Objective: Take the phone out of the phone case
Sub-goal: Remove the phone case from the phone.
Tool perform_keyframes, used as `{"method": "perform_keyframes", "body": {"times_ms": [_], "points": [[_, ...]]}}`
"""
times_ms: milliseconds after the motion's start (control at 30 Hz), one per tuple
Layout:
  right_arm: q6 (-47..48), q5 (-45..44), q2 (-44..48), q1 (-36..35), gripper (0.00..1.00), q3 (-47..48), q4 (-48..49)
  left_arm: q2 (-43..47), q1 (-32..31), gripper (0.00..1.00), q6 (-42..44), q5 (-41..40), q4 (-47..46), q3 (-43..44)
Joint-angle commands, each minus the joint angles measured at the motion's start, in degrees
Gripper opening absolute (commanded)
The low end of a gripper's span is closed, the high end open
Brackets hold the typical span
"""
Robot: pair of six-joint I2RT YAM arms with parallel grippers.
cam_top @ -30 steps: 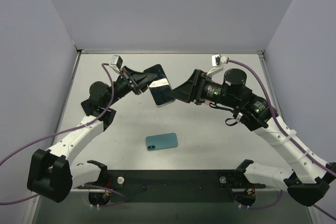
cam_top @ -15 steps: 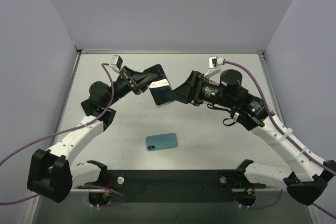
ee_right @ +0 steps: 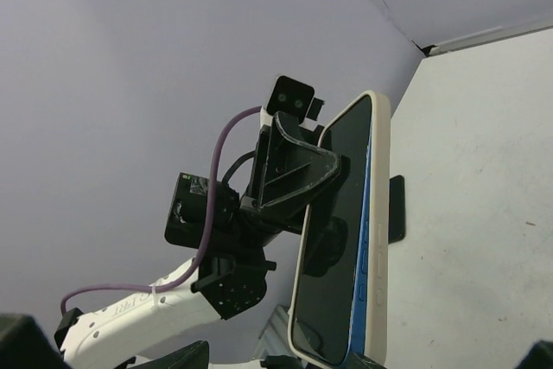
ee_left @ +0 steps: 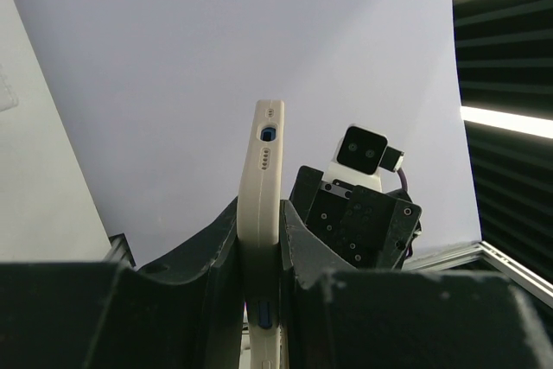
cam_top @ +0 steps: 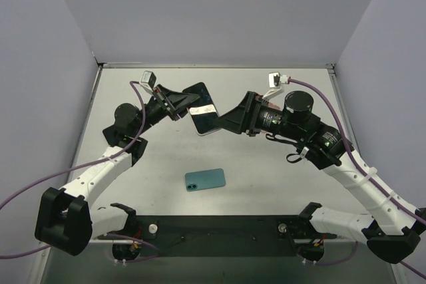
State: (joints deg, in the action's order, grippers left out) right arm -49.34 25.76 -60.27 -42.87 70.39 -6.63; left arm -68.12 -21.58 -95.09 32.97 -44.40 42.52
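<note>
Cream is the case around the dark phone that we see the left tool holding up over the grey surface, towards the back. The right tool sits at the phone's lower corner. A teal phone or cover lies flat nearer the bases.

From the left wrist, we see both fingers clamped on the case, which is edge-on.

From the right wrist, the phone's blue side shows inside the case. The right tool's jaws stand apart and do not touch it.
</note>
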Motion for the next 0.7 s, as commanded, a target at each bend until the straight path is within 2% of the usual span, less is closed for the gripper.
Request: {"method": "perform_keyframes", "body": {"times_ms": [0, 667], "points": [[-0.1, 0.0, 0.6, -0.5, 0.57, 0.1, 2.6, 0.7, 0.3, 0.0, 0.1, -1.5, -5.7, 1.1], [-0.6, 0.2, -3.3, -0.5, 0.57, -2.6, 4.8, 1.9, 0.2, 0.0, -1.4, -1.5, -6.6, 1.4]]}}
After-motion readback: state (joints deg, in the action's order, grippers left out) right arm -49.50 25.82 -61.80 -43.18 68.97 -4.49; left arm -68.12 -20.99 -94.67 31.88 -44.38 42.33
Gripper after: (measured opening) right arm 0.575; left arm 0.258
